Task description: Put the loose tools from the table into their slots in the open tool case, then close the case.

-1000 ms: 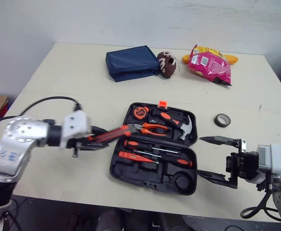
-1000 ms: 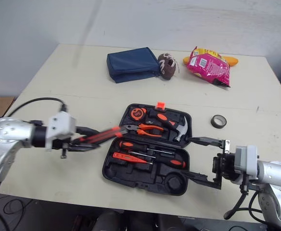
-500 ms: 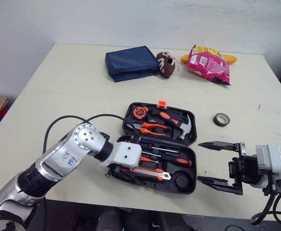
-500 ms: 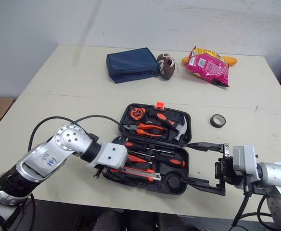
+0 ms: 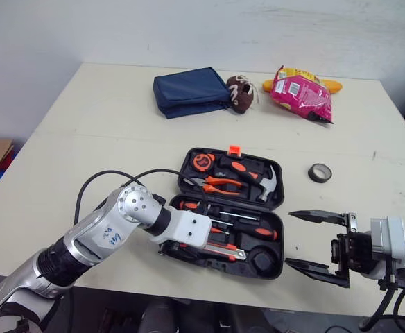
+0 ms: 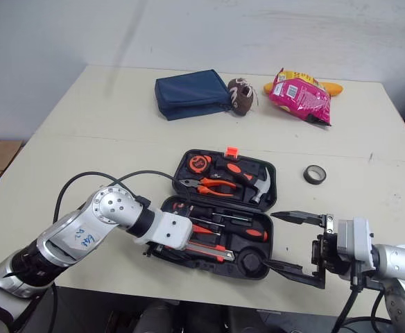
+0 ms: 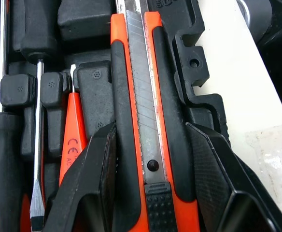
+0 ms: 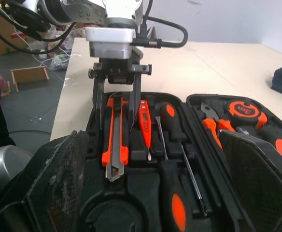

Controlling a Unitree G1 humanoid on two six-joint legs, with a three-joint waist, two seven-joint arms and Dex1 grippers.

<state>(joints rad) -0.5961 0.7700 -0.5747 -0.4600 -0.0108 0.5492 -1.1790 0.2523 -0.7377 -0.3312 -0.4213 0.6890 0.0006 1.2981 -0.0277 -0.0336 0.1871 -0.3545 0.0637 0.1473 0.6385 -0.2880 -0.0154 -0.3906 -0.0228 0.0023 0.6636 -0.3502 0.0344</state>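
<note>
A beige table (image 5: 105,118) stood by a white wall (image 5: 188,28). The left gripper (image 7: 150,145) clasped the utility knife (image 7: 136,72), lying 9-to-3 o'clock, tip toward 3; the right gripper (image 5: 290,238) gaped.

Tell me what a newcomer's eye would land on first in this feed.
First, the left gripper, closed on the orange utility knife and holding it in the front row of the open tool case. Next, the right gripper, wide open, hovering just right of the case. The pink snack bag at the table's far edge is the brightest bystander.
</note>
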